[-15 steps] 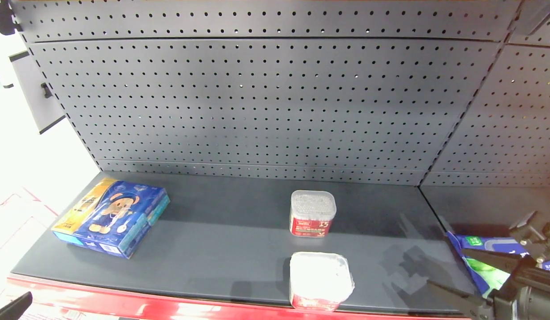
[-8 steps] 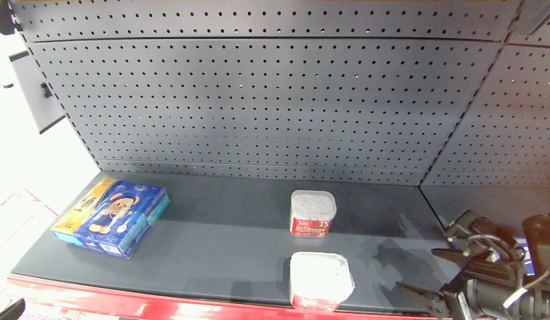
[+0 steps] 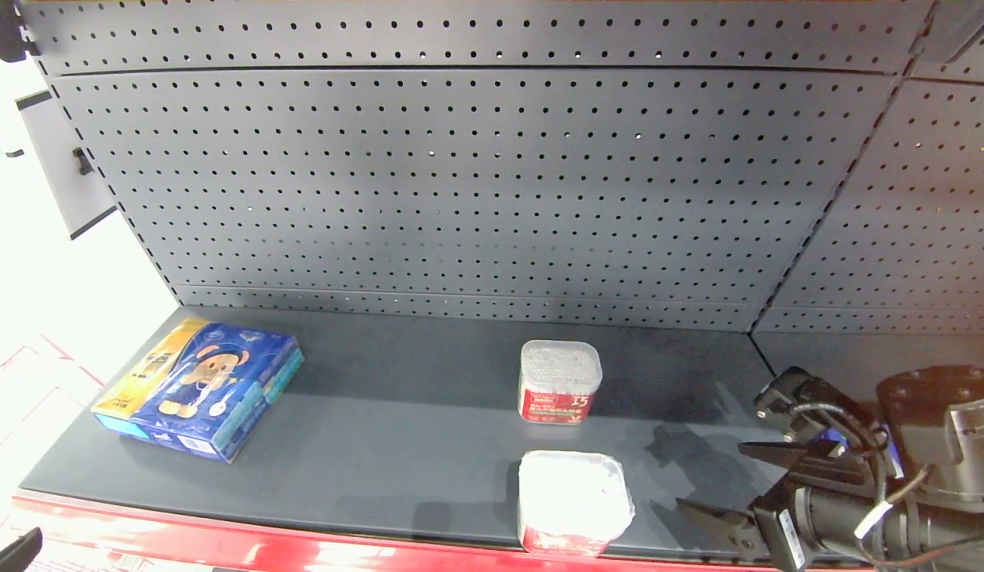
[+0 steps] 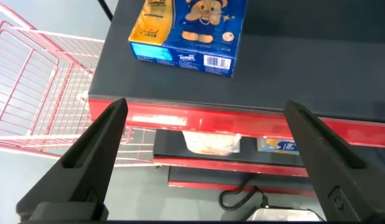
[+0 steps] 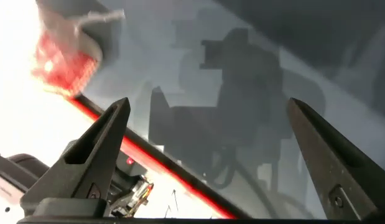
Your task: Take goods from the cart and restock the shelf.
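Right gripper (image 3: 710, 477) open over shelf (image 3: 397, 433), near red-labelled jar (image 3: 571, 496)

Dark grey metal shelf (image 3: 381, 445), perforated grey back panel (image 3: 460, 199): three goods on it.
Flat blue-and-yellow cardboard box (image 3: 202, 385) lies at left. Rear clear plastic tub with red label (image 3: 559, 381) stands mid-shelf; front clear plastic tub with red label (image 3: 571, 500) stands at the red edge. Black right gripper (image 3: 711, 477) hovers just beside the front tub, fingers spread, empty.

blue box (image 3: 199, 387), rear tub (image 3: 559, 381), front tub (image 3: 571, 500) on shelf (image 3: 397, 445).
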